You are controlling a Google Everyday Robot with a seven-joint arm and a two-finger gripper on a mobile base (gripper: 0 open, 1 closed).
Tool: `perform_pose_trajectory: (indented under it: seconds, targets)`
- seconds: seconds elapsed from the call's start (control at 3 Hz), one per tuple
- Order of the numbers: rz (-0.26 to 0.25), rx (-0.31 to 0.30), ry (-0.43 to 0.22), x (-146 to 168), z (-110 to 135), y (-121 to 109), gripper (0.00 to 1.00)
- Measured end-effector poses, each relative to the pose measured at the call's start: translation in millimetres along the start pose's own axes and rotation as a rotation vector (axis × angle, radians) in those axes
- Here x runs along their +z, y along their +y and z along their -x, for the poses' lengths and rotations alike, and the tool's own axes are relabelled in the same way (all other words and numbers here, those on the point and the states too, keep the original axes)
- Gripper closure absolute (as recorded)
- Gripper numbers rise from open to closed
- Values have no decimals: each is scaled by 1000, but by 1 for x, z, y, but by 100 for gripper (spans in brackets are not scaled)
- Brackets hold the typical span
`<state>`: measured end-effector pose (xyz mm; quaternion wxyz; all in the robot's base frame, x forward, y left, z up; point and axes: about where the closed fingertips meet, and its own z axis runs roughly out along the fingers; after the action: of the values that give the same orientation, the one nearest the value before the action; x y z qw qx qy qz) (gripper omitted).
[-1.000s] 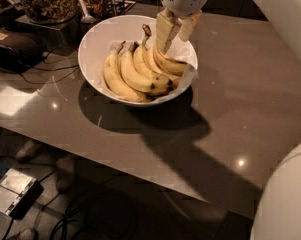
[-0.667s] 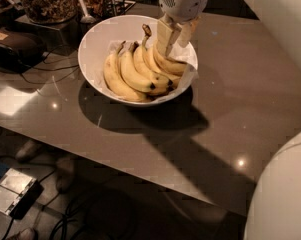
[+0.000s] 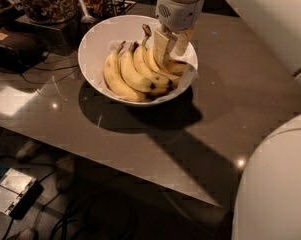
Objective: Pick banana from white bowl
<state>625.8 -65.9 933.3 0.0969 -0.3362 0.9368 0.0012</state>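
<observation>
The white bowl [image 3: 96, 43] stands on the brown table at the upper middle, with white paper lining showing at its right rim. Several yellow bananas [image 3: 121, 75] lie in it side by side, stems pointing away. The banana [image 3: 176, 67] at the right side of the bunch lies under my gripper [image 3: 171, 51]. The gripper reaches down into the bowl from above, open, with one finger [image 3: 160, 46] on each side of that banana's upper part. The banana's far end is hidden behind the fingers.
A glass jar [image 3: 45, 1] of dark food, a spoon [image 3: 85, 10] and a black device [image 3: 15, 46] with cables sit at the back left. The table's front edge [image 3: 140, 171] runs diagonally. My white body [image 3: 277, 184] fills the lower right. A box [image 3: 12, 196] lies on the floor.
The gripper has come down a little, deeper among the bananas at the bowl's right side. The bowl and bananas have not moved.
</observation>
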Motion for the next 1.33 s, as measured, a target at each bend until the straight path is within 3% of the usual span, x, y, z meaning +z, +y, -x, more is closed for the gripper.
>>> perform_pose_trajectory:
  seconds: [0.67, 1.0, 1.33]
  targets:
    - [26, -11, 36, 21, 6, 1, 51]
    - [23, -15, 43, 27, 6, 1, 69]
    - [14, -28, 29, 22, 6, 3, 94]
